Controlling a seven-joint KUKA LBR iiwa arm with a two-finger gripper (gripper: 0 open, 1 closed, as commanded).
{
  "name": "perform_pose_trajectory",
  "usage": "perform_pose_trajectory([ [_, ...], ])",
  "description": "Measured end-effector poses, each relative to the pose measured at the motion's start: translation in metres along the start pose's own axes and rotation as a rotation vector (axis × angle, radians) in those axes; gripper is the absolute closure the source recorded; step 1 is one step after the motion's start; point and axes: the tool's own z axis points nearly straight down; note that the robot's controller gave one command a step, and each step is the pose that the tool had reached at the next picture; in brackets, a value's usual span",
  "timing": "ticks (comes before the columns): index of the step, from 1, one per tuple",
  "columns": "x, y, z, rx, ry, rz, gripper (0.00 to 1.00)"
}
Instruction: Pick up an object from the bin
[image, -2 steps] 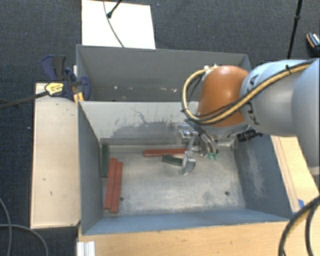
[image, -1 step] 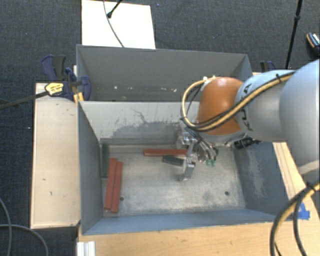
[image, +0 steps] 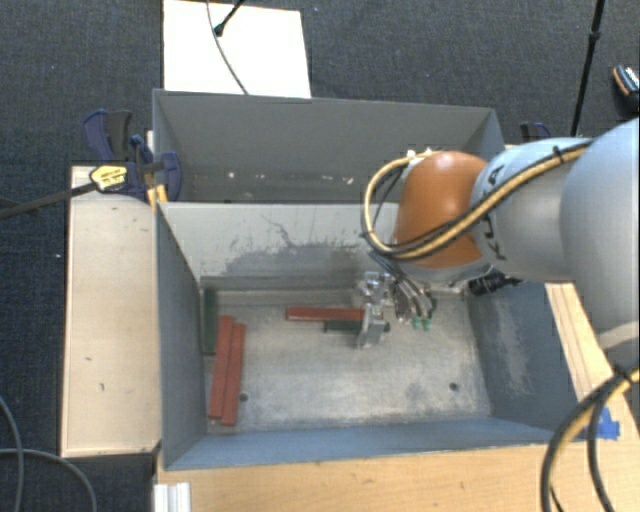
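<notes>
The tool (image: 372, 325) is at the right end of a long red stick (image: 322, 314). I cannot tell if it is spread or pinching the stick.

Soft, even, fairly bright light — faint shadows gather along the bin (image: 180, 330) walls.

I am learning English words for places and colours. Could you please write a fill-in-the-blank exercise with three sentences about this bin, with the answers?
1. In the picture, the gripper is at the ___ end of the thin red stick.
2. The long red bars lie beside the ___ wall of the bin.
3. The cover on the arm's wrist is ___.
Missing words: right; left; orange.
</notes>
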Motion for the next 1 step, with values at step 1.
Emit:
perform_pose_trajectory([
  [1, 0.0223, -0.0124, -0.1742, 0.0, -0.007, 0.07, 1.0],
])
